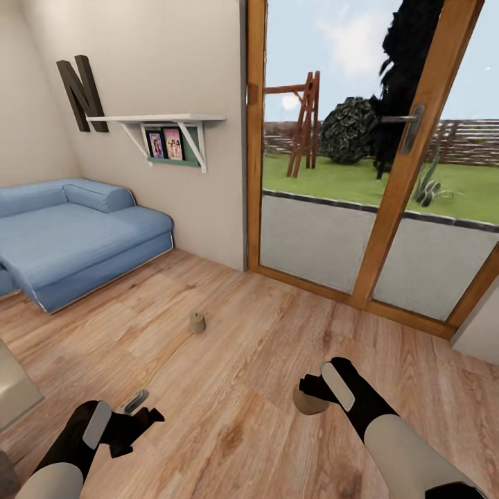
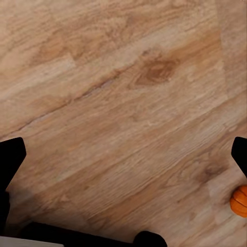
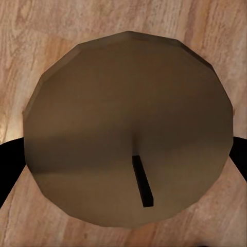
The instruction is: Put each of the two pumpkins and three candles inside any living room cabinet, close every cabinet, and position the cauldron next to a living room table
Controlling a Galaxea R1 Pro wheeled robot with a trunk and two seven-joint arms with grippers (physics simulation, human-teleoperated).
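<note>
Gripping right pincer (image 1: 313, 398), stubby tan candle (image 3: 128, 134).

Matt, grained wood-plank floor (image 1: 263, 360) runs under a soft blue cloth sofa (image 1: 69, 235), beside it a smooth matt tan candle (image 1: 197, 322), and beyond, a glossy varnished wooden door frame (image 1: 416, 138).

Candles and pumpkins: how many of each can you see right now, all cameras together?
Short beige-tan cylinder candles: 2, one held in the right pincer at, one standing on the wooden floor at.
Small round bright-orange pumpkins: 1, on the floor at.
Total: 3.
</note>
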